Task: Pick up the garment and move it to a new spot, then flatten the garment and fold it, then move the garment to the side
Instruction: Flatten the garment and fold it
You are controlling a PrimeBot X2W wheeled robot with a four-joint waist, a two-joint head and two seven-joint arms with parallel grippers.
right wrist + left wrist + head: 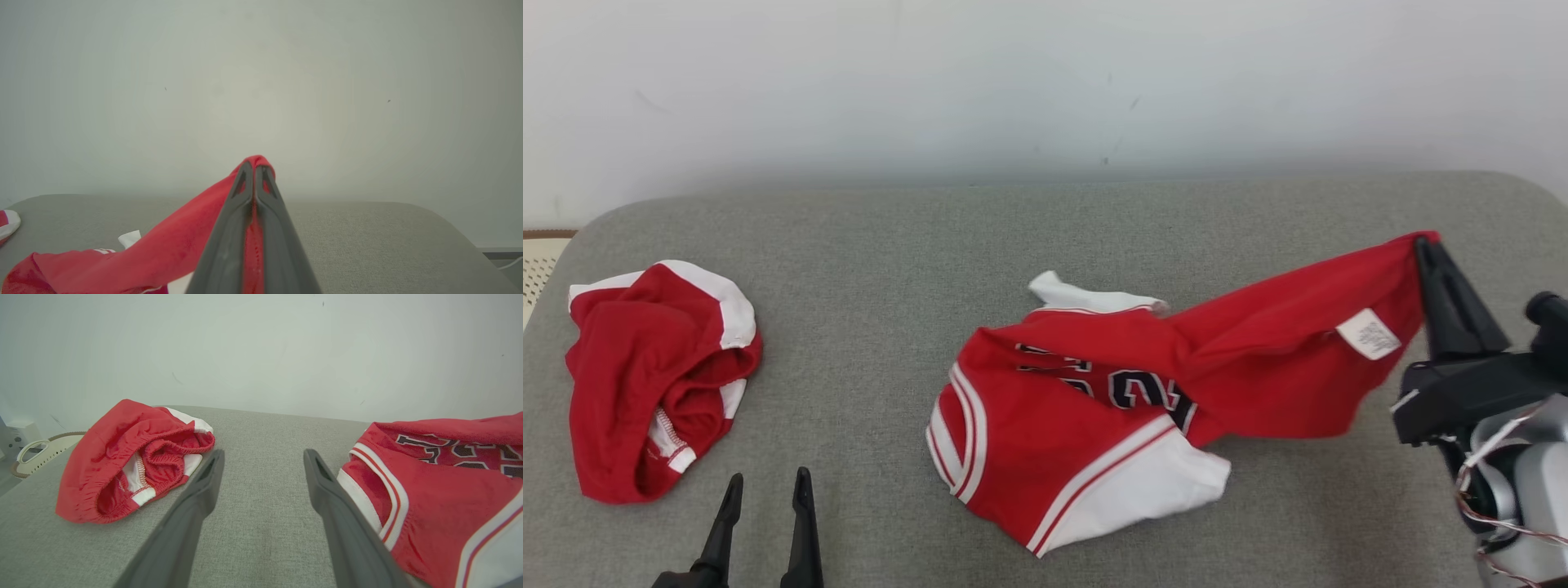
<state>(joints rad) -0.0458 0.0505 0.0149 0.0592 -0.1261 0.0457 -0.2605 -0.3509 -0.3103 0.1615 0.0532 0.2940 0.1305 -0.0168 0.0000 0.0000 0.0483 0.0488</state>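
Entry: red jersey (pixel 1094 408), white-trimmed with dark numerals, taken to be the task's garment. It lies at the middle of the grey counter (pixel 1045 220). Its body is crumpled on the surface at 8 o'clock of its own spread, and one red edge is drawn up and out toward 3 o'clock of the head view. Holder: right pincer (pixel 1425 242), fingers pressed fully together on a fold of that edge, just past the white label (pixel 1370 333). The right wrist view shows red cloth nipped between them up to the tips. The grip sits at an edge, probably so the cloth can hang open once lifted. Most of the jersey rests on the counter, so the carry to a new spot looks only begun. Left pincer (pixel 768 475): at 7 o'clock, fingers spread wide and holding nothing, low over bare counter between the two garments; it is likely parked ready for a second corner. Also present: red shorts (pixel 654 376), bunched at 9 o'clock, well apart from the jersey. Open room: a broad bare strip at 12 o'clock up to the wall (pixel 1045 82), and more at 5 o'clock. The counter's rounded far corner lies at about 2 o'clock, so further travel toward 3 o'clock appears limited. A drag toward 9 o'clock would risk meeting the shorts.
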